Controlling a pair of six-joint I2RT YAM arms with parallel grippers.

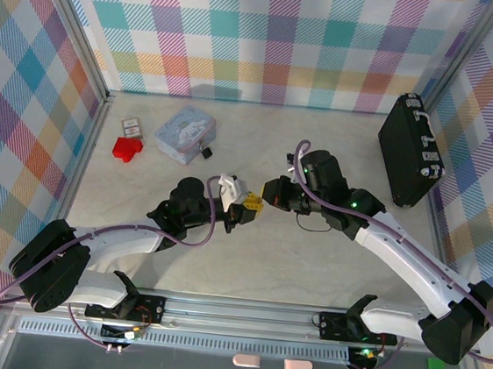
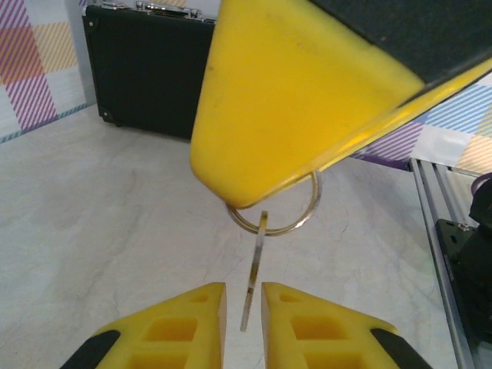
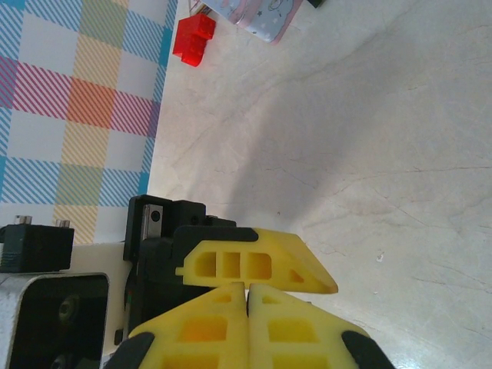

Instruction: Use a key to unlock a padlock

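Note:
The key hangs edge-on from a metal ring. My right gripper is shut on that ring, and its yellow fingers loom large in the left wrist view. My left gripper is open, and the key blade hangs in the narrow gap between its fingertips without touching either. Seen from above, the left gripper and right gripper meet tip to tip over mid-table. The padlock, tiny and dark, lies beside the pale blue tin, well away from both grippers.
A red block and a small card lie at the back left. A big black case stands at the back right. Checked walls close in the table. A metal rail runs along the near edge.

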